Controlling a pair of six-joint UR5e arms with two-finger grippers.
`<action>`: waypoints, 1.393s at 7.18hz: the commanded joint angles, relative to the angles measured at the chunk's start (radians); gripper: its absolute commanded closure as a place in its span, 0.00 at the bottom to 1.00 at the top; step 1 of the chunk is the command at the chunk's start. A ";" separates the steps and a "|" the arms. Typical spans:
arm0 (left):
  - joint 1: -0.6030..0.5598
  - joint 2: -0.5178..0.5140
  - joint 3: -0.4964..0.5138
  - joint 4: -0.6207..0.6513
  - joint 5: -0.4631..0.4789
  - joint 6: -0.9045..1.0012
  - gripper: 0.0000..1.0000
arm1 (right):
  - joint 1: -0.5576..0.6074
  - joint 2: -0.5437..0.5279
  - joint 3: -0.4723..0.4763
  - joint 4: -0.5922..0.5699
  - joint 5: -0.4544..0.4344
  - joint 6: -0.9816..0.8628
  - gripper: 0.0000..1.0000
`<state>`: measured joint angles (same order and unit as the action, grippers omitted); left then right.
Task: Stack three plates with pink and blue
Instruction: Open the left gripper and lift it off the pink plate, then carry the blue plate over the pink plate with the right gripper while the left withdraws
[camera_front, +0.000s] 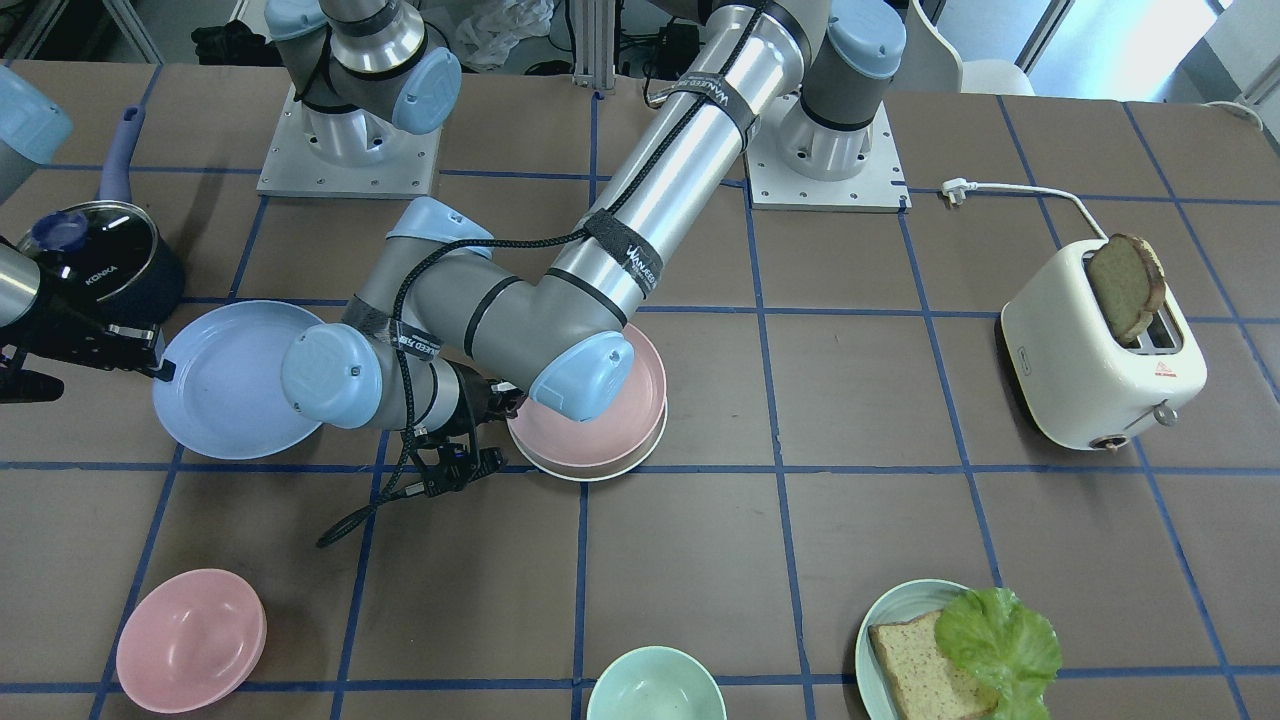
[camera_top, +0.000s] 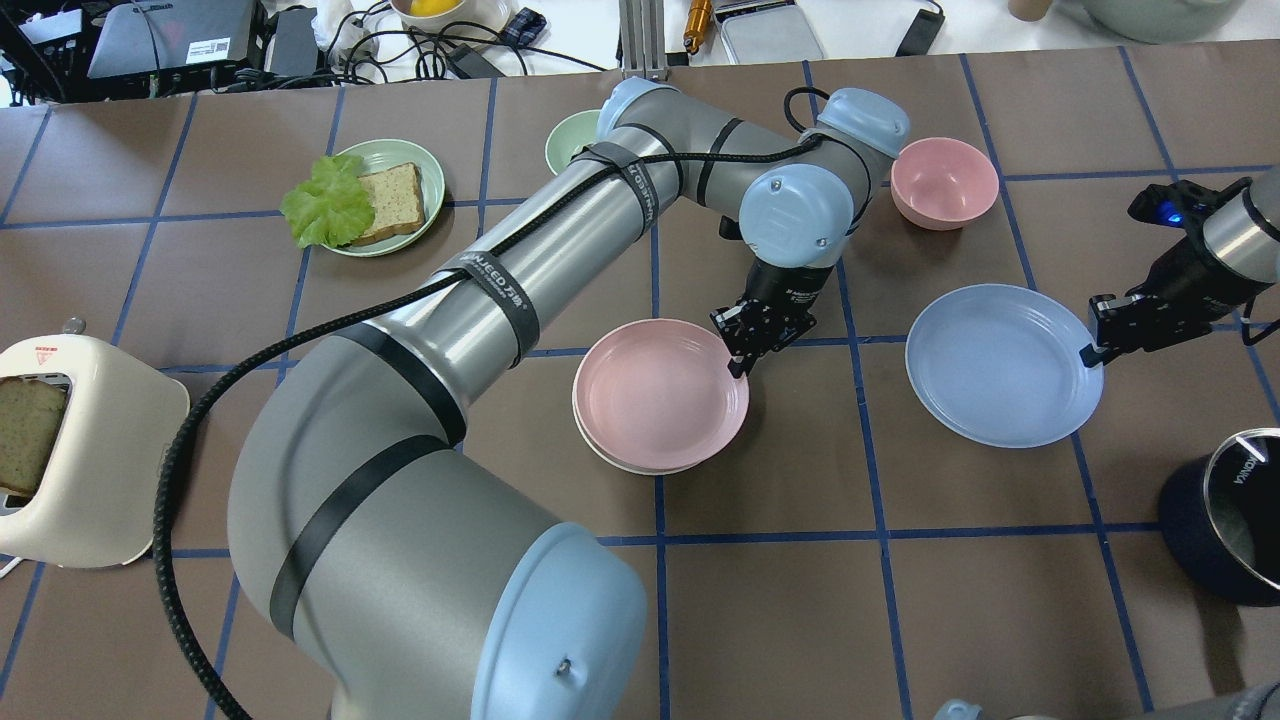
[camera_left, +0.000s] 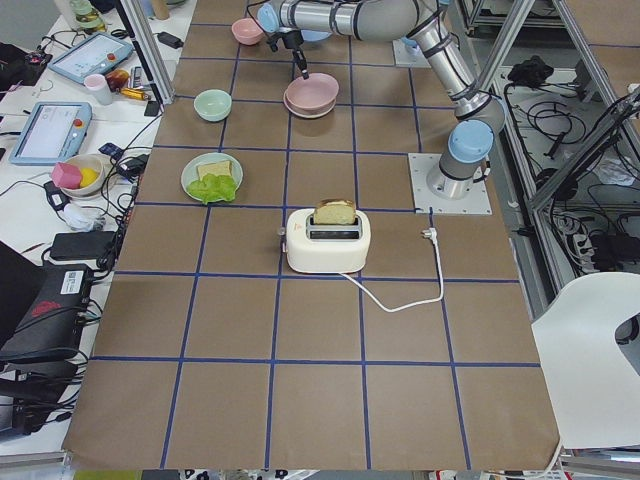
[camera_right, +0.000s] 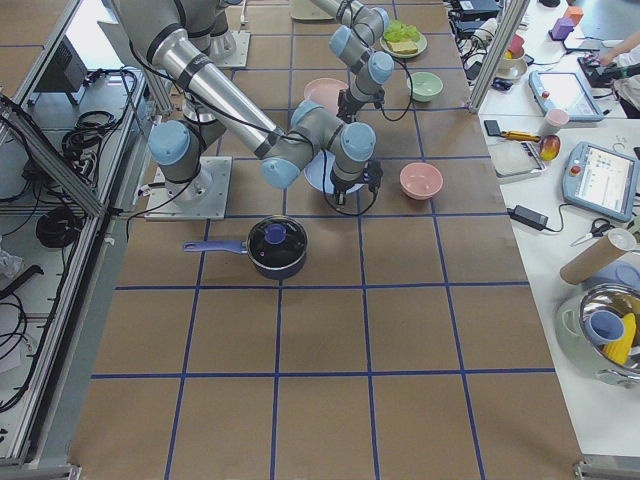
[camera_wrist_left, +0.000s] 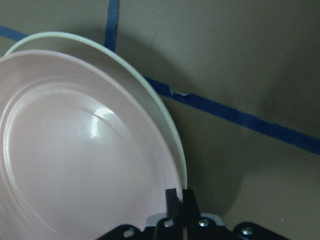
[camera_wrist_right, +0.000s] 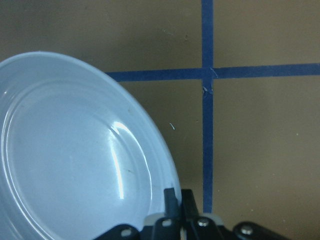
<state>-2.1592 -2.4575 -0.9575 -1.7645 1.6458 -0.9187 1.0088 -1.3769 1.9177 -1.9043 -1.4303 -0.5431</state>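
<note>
Table (camera_top: 800, 600): brown, marked into squares by blue tape lines.
Pot (camera_top: 1235, 520): dark, with a glass lid, stood nearest the robot on its right side.
Toaster (camera_top: 90, 470): cream, stood near the robot on its left side, with a slice of bread (camera_top: 25, 430) sticking up from its slot.
Pink plate (camera_top: 655, 395): lay at mid-table on top of the cream plate (camera_wrist_left: 100, 52), whose rim showed as a thin crescent along one side.
Left gripper (camera_top: 740, 360): reached across from the left, its fingers clenched on the pink plate's rim at the edge facing the blue plate.
Blue plate (camera_top: 1000, 365): lay well apart from the stack, on the robot's right; whether it rested flat or was raised a little could not be told.
Right gripper (camera_top: 1088, 355): grasped the blue plate's outer rim, fingers pinched close together.
Pink bowl (camera_top: 943, 180): stood beyond the blue plate, upright.
Mint bowl (camera_top: 570, 140): stood farther out, partly hidden behind the left arm.
Teal plate (camera_top: 425, 165): at the far left, it held a bread slice and a lettuce leaf.
</note>
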 joint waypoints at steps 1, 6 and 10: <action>0.005 0.000 -0.001 0.002 0.000 0.006 0.13 | 0.001 -0.001 -0.003 0.002 0.001 0.000 1.00; 0.041 0.087 0.191 -0.051 0.005 0.040 0.00 | 0.011 -0.001 -0.031 -0.005 0.008 0.029 1.00; 0.163 0.199 0.227 -0.155 0.019 0.282 0.00 | 0.215 -0.002 -0.031 -0.015 0.059 0.343 1.00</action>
<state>-2.0369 -2.2919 -0.7298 -1.8684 1.6643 -0.6987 1.1598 -1.3778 1.8875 -1.9170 -1.4038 -0.3100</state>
